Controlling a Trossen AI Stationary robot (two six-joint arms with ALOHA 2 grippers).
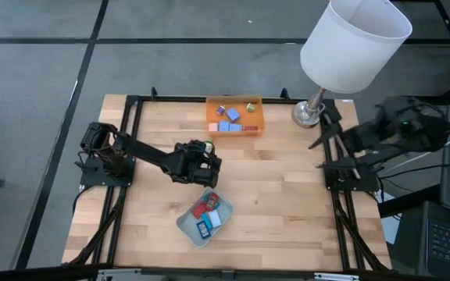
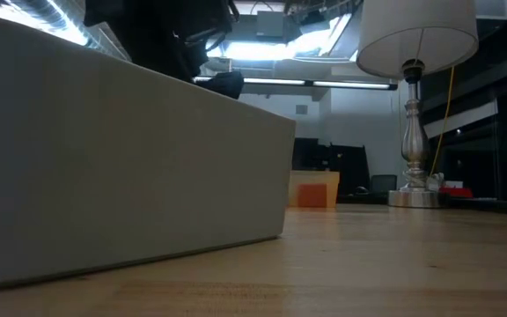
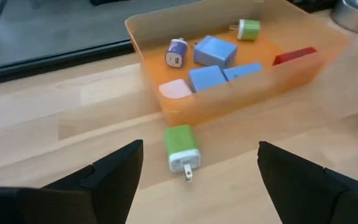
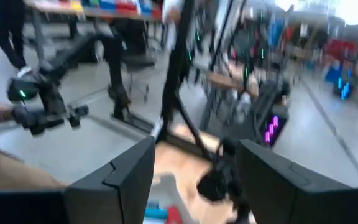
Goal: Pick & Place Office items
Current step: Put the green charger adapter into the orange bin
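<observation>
High view is where the whole layout gets seen: the left gripper [image 1: 208,158] is stretched out over the middle of the wooden table [image 1: 280,203], between the orange tray [image 1: 234,116] at the far edge and the grey-green tray [image 1: 186,225] nearer the front. A few office items [image 1: 230,119], blue and pinkish bits, can be made out in the orange tray, and red and blue flat pieces [image 1: 208,212] in the grey-green one. The right gripper [image 1: 325,133] is moving at the table's right edge by the lamp [image 1: 342,47].

What can barely be spotted from up there is picked up by the left wrist view: a green block [image 3: 181,145] with a white end and little prongs is lying on the bare wood just beside the orange tray's near wall, outside it, between the left gripper's widely spread fingers [image 3: 114,171] but untouched. Blue blocks [image 3: 215,51], a pink piece [image 3: 175,89] and a red flat rectangle [image 3: 294,56] are shown inside the tray.

Low view is mostly blocked by a big grey wall [image 2: 130,150]; only the lamp and the orange tray far off are seen.

Right wrist view shows that claw spread too, holding nothing, with the room blurred behind.
</observation>
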